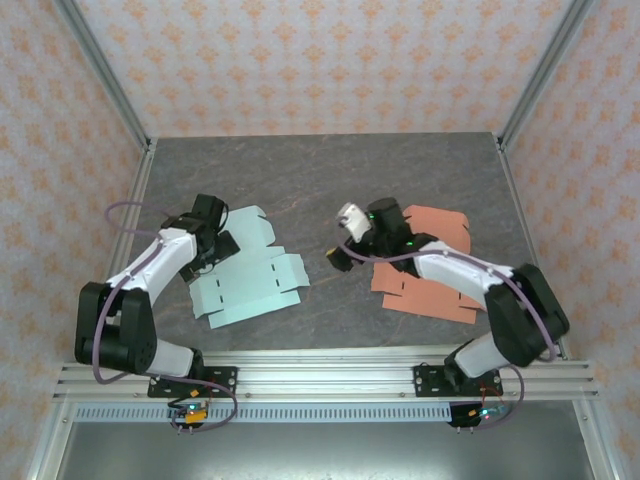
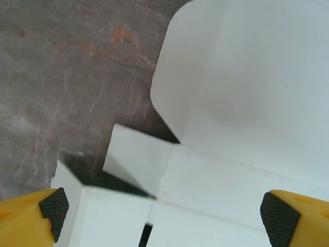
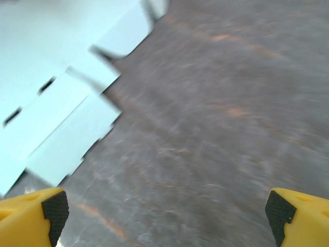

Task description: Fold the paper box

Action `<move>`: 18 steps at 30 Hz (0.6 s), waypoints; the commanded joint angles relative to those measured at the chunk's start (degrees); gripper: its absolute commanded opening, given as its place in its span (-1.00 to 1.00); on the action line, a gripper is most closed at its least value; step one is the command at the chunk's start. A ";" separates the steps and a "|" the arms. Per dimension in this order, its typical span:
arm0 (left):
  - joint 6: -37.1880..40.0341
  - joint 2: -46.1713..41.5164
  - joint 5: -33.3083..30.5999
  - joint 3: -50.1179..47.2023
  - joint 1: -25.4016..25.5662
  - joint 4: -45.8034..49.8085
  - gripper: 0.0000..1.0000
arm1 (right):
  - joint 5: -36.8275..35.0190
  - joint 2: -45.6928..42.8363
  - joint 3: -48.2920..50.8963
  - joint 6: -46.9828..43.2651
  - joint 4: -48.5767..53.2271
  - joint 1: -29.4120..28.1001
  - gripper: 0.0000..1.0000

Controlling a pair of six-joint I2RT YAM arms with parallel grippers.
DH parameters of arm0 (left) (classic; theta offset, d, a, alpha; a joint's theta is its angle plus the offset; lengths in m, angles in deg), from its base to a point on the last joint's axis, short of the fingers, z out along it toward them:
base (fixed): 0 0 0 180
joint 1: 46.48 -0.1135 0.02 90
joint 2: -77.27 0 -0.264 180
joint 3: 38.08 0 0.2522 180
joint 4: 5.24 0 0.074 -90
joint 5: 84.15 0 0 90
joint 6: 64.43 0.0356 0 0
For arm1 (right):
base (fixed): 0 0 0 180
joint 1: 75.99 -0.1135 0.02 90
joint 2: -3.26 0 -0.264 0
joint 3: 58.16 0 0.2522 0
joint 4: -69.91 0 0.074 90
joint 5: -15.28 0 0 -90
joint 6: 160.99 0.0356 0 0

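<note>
**Top external view.** The table (image 1: 330,180) carried two flat, die-cut sheets. The light blue paper box blank (image 1: 255,280) lay unfolded left of centre, with its flaps spread outward. An orange blank (image 1: 440,222) lay flat on the right side, partly covered by the right arm. The left gripper (image 1: 220,246) was positioned over the upper left edge of the light blue paper box blank; contact with the sheet could not be determined from this view. The right gripper (image 1: 338,257) was positioned over bare table between the two sheets, pointing toward the light blue one and clear of it.

**Left wrist view.** The left gripper (image 2: 167,211) had its jaws spread wide, with one black pad (image 2: 54,206) at the lower left corner and the other at the lower right. Nothing was held between them. The light blue paper box blank (image 2: 247,103) lay below the jaws, covering the right and lower portions of the view. A rounded flap and a small square flap extended toward the bare table (image 2: 67,77), with dark shadow along the square flap's lower edge.

**Right wrist view.** The right gripper (image 3: 167,213) also had its jaws spread wide and held nothing. The table (image 3: 216,128) lay beneath it. The light blue paper box blank (image 3: 51,77) occupied the upper left, well ahead of the pads. The picture was blurred.
</note>
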 commanded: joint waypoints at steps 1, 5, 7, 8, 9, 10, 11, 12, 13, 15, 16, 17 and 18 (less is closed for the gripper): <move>-0.84 -1.47 6.13 -2.94 -0.04 0.98 1.00 | 3.88 5.62 -5.00 -18.12 9.57 -4.83 0.99; -3.03 4.16 10.56 -5.27 0.29 -4.62 1.00 | 5.00 9.61 -5.35 -17.21 4.22 -7.29 0.99; -3.47 6.84 10.22 -4.06 1.16 -3.77 1.00 | 4.62 10.01 -5.12 -17.29 2.18 -8.87 0.99; -3.45 7.85 9.52 -3.49 1.88 -3.12 1.00 | 4.19 9.98 -4.37 -17.94 0.91 -9.90 0.99; -3.49 8.65 8.64 -3.26 2.43 -2.58 1.00 | 2.99 9.77 -3.10 -18.50 -1.18 -10.88 0.99; -3.56 9.30 7.95 -3.05 2.82 -2.09 1.00 | 1.78 9.65 -1.78 -18.77 -3.31 -11.62 0.99; -3.54 10.08 7.40 -2.75 2.87 -1.50 1.00 | -0.17 9.33 -0.22 -19.01 -6.07 -12.35 0.99; -3.56 10.79 6.80 -2.39 2.87 -0.53 1.00 | -2.59 9.15 1.40 -19.44 -8.89 -13.20 0.99; -3.57 11.48 6.18 -1.80 2.86 0.61 1.00 | -4.95 9.13 2.54 -19.83 -11.24 -13.86 0.99; -3.45 12.67 5.51 -1.16 2.90 2.22 1.00 | -9.57 9.34 4.81 -21.44 -16.21 -15.16 0.99; -3.48 12.94 5.54 -1.32 2.85 2.12 1.00 | -10.95 9.46 5.44 -22.35 -18.18 -15.53 0.99; -3.48 13.23 5.74 -1.62 2.90 1.62 1.00 | -12.65 9.78 6.07 -23.14 -19.93 -15.92 1.00; -3.48 13.63 6.04 -1.84 2.90 1.15 1.00 | -14.32 10.21 6.67 -23.96 -22.36 -16.21 0.99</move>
